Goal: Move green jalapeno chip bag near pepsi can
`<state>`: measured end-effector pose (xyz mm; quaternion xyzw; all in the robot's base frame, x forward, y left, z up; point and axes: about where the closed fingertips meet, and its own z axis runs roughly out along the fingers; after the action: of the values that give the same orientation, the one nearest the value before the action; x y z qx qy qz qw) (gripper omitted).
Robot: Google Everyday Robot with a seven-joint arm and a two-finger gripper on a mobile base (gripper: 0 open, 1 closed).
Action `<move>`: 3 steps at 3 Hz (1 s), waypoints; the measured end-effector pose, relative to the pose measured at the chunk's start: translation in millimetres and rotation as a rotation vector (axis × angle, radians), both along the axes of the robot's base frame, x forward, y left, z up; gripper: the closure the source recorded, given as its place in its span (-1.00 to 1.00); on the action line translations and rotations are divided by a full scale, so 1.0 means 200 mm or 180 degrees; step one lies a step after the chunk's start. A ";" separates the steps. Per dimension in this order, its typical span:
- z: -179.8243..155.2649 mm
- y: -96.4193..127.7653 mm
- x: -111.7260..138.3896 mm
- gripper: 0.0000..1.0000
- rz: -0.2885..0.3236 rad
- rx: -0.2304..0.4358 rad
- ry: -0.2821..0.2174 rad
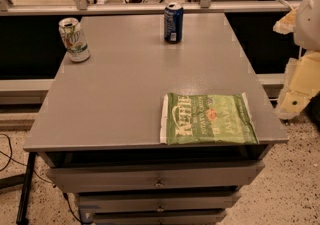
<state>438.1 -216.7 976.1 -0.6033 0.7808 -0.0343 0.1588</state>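
Observation:
The green jalapeno chip bag [207, 119] lies flat at the front right corner of the grey table [125, 89], with its white "Kettle" lettering and white end seam towards the left. The dark blue pepsi can [173, 22] stands upright at the back middle of the table, far from the bag. My gripper [299, 89] is at the right edge of the view, beyond the table's right side and level with the bag. It touches nothing.
A white-and-green soda can [74, 39] stands at the back left corner. Drawers [157, 181] sit under the tabletop. A rail and ledge [150, 6] run behind the table. The floor [295, 179] lies to the right.

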 end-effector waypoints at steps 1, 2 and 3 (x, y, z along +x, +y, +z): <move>0.00 0.00 0.00 -1.00 0.0000 0.0000 0.0000; -0.02 0.02 0.01 -1.00 0.0003 0.0055 -0.0020; -0.16 0.08 0.06 -1.00 0.0044 0.0259 0.0014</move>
<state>451.1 -200.1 944.8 -0.6018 0.7777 -0.0001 0.1818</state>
